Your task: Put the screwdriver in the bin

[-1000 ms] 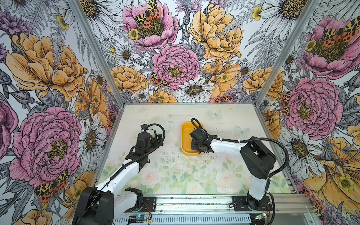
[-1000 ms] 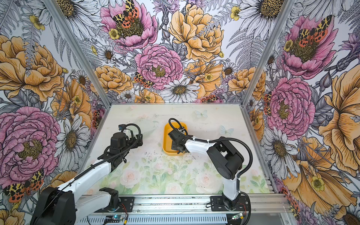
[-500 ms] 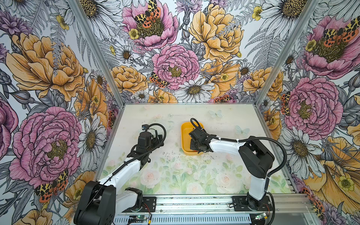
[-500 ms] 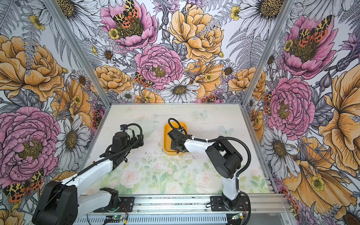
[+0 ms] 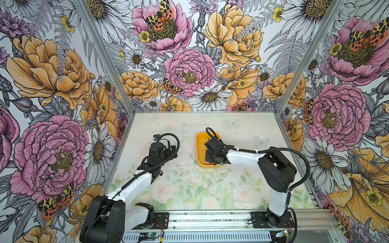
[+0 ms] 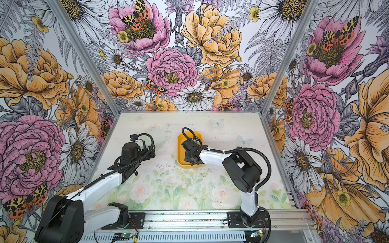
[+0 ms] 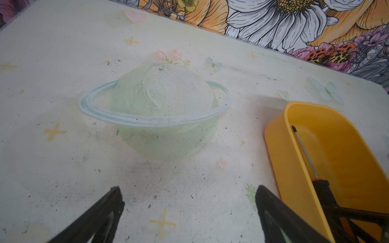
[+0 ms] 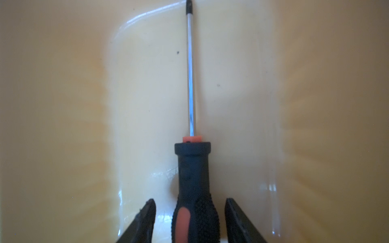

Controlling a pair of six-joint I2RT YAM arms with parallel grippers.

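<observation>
Both top views: right gripper (image 5: pixel 208 157) low inside the bin (image 5: pixel 199 145); left gripper (image 5: pixel 172 149) apart, over the table (image 5: pixel 189 189). Left wrist view: jaws wide, empty. Right wrist view: jaws parted, flanking but clear of the screwdriver (image 8: pixel 193 168); it lies on the bin floor.

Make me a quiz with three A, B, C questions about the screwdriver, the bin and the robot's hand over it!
1. Where does the screwdriver lie?
A) standing in a mug
B) inside the bin
C) on a shelf

2. What colour is the bin?
A) blue
B) green
C) yellow-orange

3. How does the right gripper stand?
A) open, a finger on each side of the screwdriver, not touching
B) clamped tight on the screwdriver
C) shut on nothing

Answers: 1 B, the bin's floor lies under its whole length. 2 C, its walls show yellow-orange in every view. 3 A, the right wrist view shows bin floor between each finger and the screwdriver.
</observation>
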